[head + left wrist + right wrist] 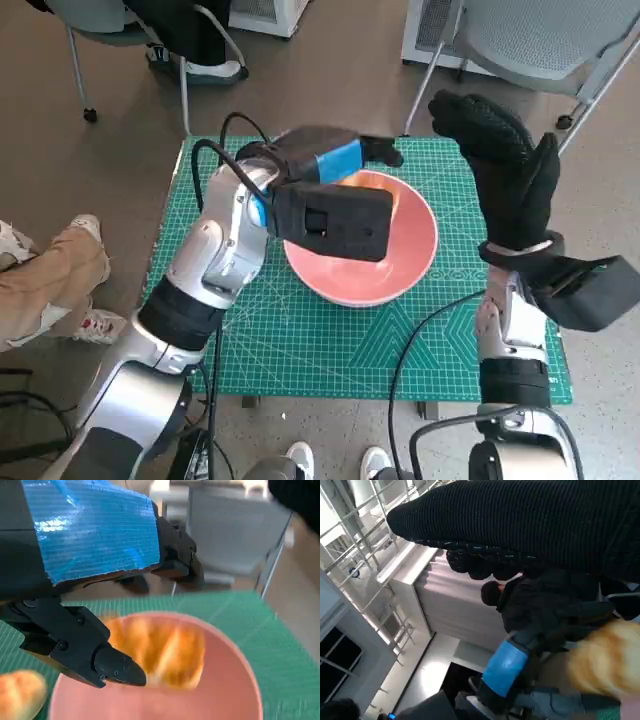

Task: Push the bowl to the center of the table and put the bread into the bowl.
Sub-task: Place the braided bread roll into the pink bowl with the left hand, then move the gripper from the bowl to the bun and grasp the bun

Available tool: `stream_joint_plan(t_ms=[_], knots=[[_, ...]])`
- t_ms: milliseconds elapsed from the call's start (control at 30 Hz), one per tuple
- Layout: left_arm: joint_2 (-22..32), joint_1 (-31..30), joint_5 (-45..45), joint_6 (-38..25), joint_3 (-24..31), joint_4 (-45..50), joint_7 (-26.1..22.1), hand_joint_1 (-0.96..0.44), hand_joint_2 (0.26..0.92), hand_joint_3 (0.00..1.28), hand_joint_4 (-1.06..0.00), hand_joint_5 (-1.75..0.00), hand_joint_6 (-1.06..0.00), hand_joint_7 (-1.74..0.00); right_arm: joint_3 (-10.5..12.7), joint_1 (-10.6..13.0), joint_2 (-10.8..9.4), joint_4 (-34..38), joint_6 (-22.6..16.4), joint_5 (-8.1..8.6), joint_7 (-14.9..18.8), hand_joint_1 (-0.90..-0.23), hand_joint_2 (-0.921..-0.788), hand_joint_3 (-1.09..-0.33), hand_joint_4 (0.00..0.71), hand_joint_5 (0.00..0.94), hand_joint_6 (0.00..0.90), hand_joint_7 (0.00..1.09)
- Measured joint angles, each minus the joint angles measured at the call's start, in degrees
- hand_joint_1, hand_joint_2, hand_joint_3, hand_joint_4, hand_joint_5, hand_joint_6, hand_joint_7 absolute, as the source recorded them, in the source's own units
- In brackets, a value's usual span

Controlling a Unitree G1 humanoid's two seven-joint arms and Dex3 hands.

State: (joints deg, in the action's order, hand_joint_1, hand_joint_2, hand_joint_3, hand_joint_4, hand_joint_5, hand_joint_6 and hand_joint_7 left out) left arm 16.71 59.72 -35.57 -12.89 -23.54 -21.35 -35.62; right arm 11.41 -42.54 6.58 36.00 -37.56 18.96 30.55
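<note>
Right over the pink bowl (370,262), the bread (160,652) shows as a golden, blurred loaf against the far inner wall, and from the left wrist view I cannot tell whether it lies in the bowl or hangs just above it. The bowl itself sits on the green cutting mat (300,340), roughly in the middle of it and a little toward the far edge. A second piece of bread (17,692) rests on the mat just outside the bowl's rim, on the left arm's side. The left hand (335,160), black with blue tape across its back, hovers above the bowl's far rim; its fingers (107,665) are spread around the loaf, and I cannot say for sure whether they grip it or have let go. The right hand (500,170), in its black knitted glove, is raised beside the bowl, well apart from it, fingers loosely extended and holding nothing. Beyond the table stand grey mesh chairs (540,40), one behind the far right corner. A person's leg and shoe (60,275) show beside the table on the left, and the right wrist view catches a person in dark clothes (530,605) in the background.
</note>
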Motion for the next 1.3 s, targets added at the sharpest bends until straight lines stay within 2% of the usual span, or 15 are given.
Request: stream_joint_plan(t_ms=[467, 733, 1000, 1300], knots=[[1.2, -0.2, 1.6, 0.1, 0.5, 3.1, -0.5, -0.36, 0.724, 0.05, 0.00, 0.00, -0.14, 0.00, 0.0, 0.0, 0.0, 0.3, 0.4, 0.14, 0.4, -0.671, -0.921, -0.763, 0.179, 0.000, 0.040, 0.51], [5.7, -3.3, 2.4, 1.0, 2.5, 10.7, -1.7, -0.40, 0.729, 0.03, 0.00, 0.00, -0.14, 0.00, 0.0, 0.0, 0.1, 0.4, 0.7, 0.95, 1.1, -0.678, -0.921, -0.763, 0.177, 0.000, 0.039, 0.51], [12.8, -10.4, 2.9, -1.3, 9.3, 24.3, -3.1, -0.44, 0.697, 0.01, 0.00, 0.00, -0.13, 0.00, -0.3, 0.0, 0.1, 0.4, 0.7, 1.03, 1.5, -0.674, -0.921, -0.764, 0.178, 0.000, 0.038, 0.51], [18.3, -22.0, 3.2, -3.3, 17.8, 34.3, -0.6, -0.34, 0.675, 0.00, 0.00, 0.00, -0.14, -0.01, -0.4, 0.0, 0.1, 0.4, 0.7, 1.04, 1.7, -0.673, -0.921, -0.767, 0.177, 0.000, 0.036, 0.51]])
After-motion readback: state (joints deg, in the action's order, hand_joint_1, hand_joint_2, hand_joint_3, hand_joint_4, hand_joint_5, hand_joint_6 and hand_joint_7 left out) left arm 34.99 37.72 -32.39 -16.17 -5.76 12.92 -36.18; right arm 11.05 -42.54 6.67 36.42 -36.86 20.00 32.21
